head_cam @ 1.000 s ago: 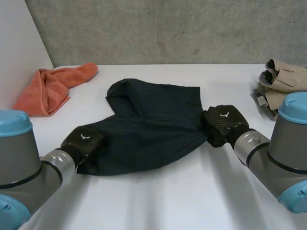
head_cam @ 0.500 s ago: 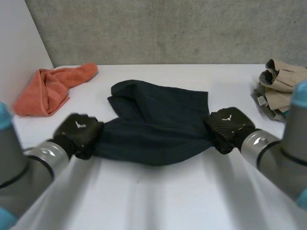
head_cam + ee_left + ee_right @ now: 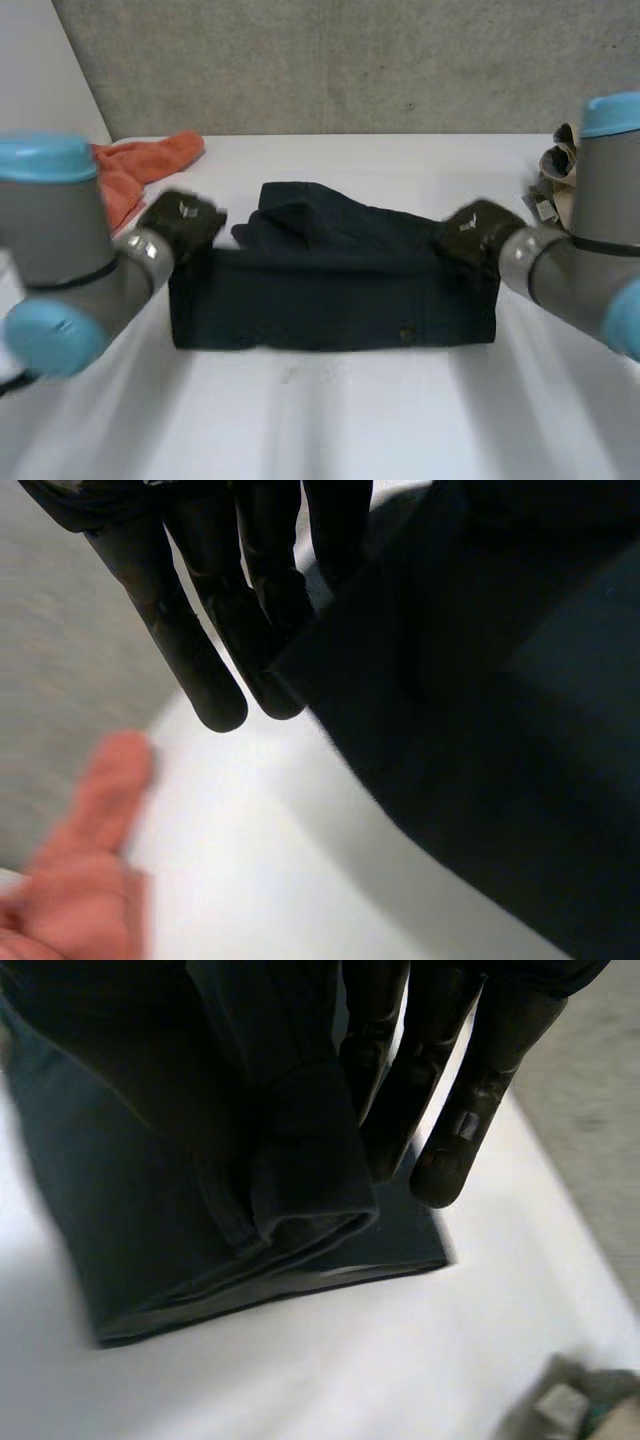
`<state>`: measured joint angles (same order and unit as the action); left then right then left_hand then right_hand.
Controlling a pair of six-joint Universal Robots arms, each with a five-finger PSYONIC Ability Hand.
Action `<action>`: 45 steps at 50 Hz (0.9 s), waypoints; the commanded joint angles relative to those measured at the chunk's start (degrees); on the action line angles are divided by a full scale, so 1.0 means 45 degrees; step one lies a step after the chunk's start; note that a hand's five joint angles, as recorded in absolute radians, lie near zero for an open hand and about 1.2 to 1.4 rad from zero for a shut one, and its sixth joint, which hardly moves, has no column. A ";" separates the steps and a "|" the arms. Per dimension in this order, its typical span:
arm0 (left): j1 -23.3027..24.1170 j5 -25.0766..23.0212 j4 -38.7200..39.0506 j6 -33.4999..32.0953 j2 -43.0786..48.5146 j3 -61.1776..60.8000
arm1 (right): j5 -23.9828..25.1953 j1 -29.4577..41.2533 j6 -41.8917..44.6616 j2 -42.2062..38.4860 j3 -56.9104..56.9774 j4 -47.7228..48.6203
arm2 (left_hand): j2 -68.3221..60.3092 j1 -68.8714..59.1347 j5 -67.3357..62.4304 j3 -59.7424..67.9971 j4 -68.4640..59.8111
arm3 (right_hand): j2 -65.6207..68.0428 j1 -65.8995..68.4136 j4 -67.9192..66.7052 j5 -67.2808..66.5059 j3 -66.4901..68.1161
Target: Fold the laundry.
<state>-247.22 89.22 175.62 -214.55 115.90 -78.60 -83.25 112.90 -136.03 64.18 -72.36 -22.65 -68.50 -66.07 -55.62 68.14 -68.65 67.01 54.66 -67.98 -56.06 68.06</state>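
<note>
A dark navy cloth [image 3: 330, 295] hangs stretched between my two hands, its lower edge resting on the white table [image 3: 320, 420]. My left hand [image 3: 182, 222] grips the cloth's upper left corner. My right hand [image 3: 472, 230] grips the upper right corner. A bunched part of the cloth [image 3: 300, 215] lies on the table behind the stretched band. In the left wrist view the left hand [image 3: 205, 610] pinches the cloth's edge [image 3: 470, 730]. In the right wrist view the right hand [image 3: 465, 1080] holds a folded hem of the cloth [image 3: 290, 1180].
An orange towel [image 3: 145, 160] lies crumpled at the far left of the table, also seen beyond the left hand's fingertips, orange towel [image 3: 80, 870]. A beige garment pile [image 3: 555, 165] sits at the far right edge. A grey wall [image 3: 330, 60] backs the table.
Both hands have risen and drawn apart, pulling the cloth up from a flat spread into a taut hanging band. The left hand has closed on its corner.
</note>
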 commanded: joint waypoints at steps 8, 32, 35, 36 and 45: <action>0.0445 0.0799 0.9366 -0.0663 0.0690 0.6569 | -0.1130 0.0048 -0.0318 0.0034 0.3737 1.1432 | -0.2556 -0.3096 -0.3196 0.2634 -0.2522 | 0.2887 0.5630 -0.2672 -0.3097 0.2653; 0.0874 0.0760 0.8590 -0.0271 0.1001 -0.1963 | -0.0212 0.0009 -0.1198 -0.2504 -0.0032 0.9547 | -0.2556 -0.3096 -0.3196 0.2634 -0.2522 | 0.2887 0.5630 -0.2672 -0.3097 0.2653; 0.1127 0.0818 0.8027 -0.0855 0.0925 -0.3054 | -0.0231 0.0009 -0.1198 -0.2407 -0.0713 0.8729 | -0.2556 -0.3096 -0.3196 0.2634 -0.2522 | 0.2887 0.5630 -0.2672 -0.3097 0.2653; 0.1167 0.0838 0.7772 -0.1032 0.0807 -0.3330 | -0.0231 -0.0029 -0.1159 -0.2348 -0.0891 0.8474 | -0.2556 -0.3096 -0.3196 0.2634 -0.2522 | 0.2887 0.5630 -0.2672 -0.3097 0.2653; 0.1109 0.1209 0.3575 -0.2361 -0.3038 -0.6592 | -0.0348 -0.0127 -0.1276 0.0462 -0.3273 0.4491 | -0.2556 -0.3096 -0.3196 0.2634 -0.2522 | 0.2887 0.5630 -0.2672 -0.3097 0.2653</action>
<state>-242.09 93.55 203.92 -222.24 112.63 -100.26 -84.41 112.74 -141.79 57.56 -80.96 8.75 -68.65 -66.07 -55.61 68.30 -68.87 67.11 55.19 -68.20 -56.90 68.23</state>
